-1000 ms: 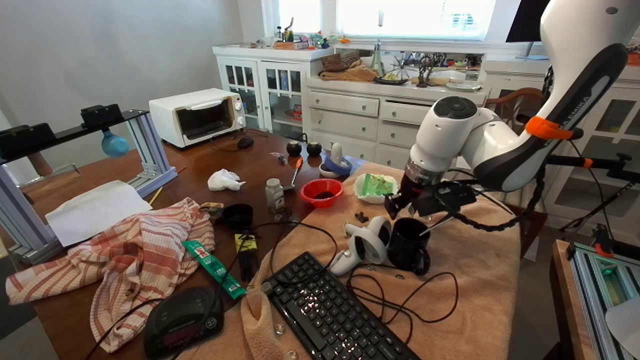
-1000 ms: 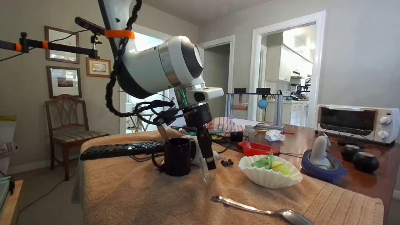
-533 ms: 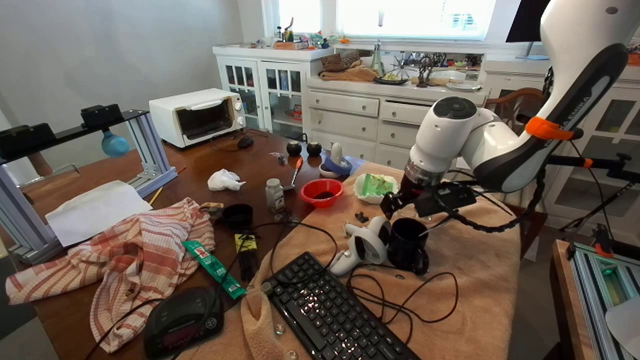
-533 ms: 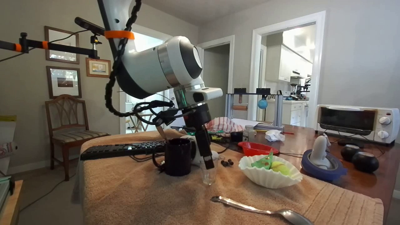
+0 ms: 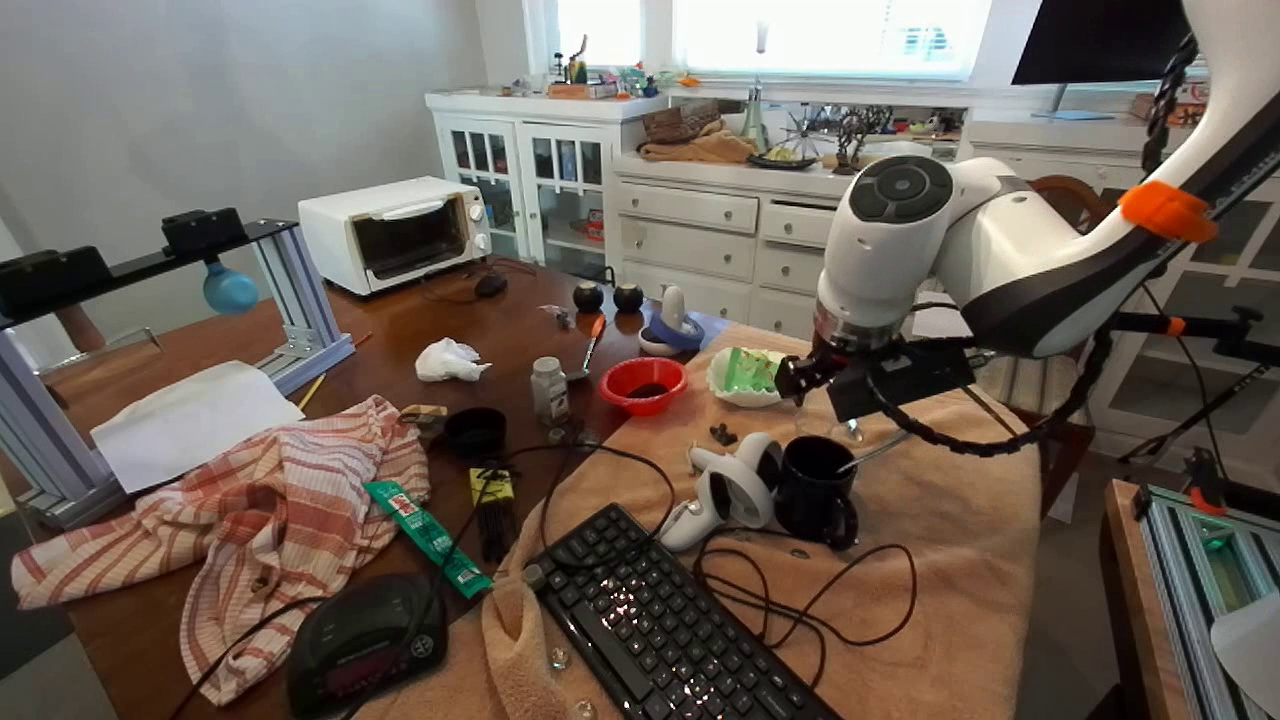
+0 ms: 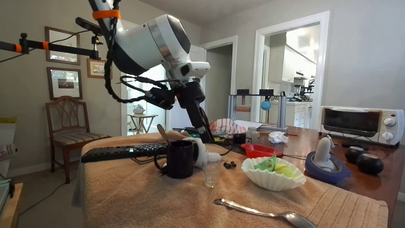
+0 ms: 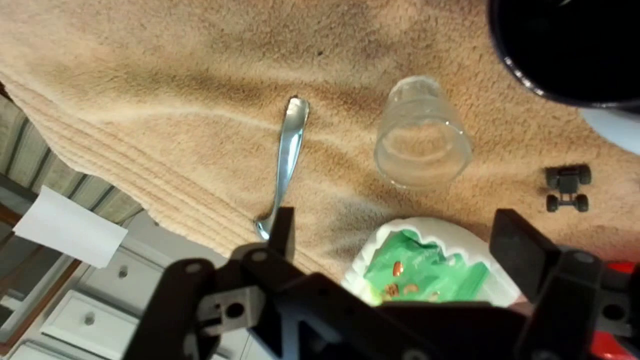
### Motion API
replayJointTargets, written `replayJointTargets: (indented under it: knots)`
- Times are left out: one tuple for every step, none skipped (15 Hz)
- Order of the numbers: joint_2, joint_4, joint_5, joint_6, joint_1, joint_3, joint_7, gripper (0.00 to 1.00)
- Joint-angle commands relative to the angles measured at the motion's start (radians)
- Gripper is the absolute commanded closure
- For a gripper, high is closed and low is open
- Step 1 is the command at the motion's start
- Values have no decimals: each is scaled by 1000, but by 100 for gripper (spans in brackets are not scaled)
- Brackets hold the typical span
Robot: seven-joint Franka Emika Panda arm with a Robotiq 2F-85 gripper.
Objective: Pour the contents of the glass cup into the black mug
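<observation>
- Black mug stood upright on the tan towel, side handle out, with a long utensil handle poking out at a slant; couldn't tell what kind of utensil.
- Glass cup was right there too, upright on the towel between the mug and the metal spoon, apart from both. Couldn't make out how full it was, honestly.
- Gripper hung up higher than the cup and away from it, fingers spread way apart, holding zilch.
- White VR controller sat just beside the mug, and a black keyboard lay near it.
- Fluted white dish, near the cup, had a green snack packet with nuts printed on it, plus a yellow-green thing.
- Tiny toy chassis on four black wheels stood on the towel, not far from the cup.
</observation>
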Motion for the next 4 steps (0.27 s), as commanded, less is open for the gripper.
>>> replayJointTargets:
  knots:
    - [-103, -47, -56, -26, 39, 5, 74, 0]
    - [-49, -9, -15, -11, 31, -4, 20, 0]
    - [-67, -13, -23, -14, 35, 0, 30, 0]
    - [-79, -19, -27, -15, 36, 2, 33, 0]
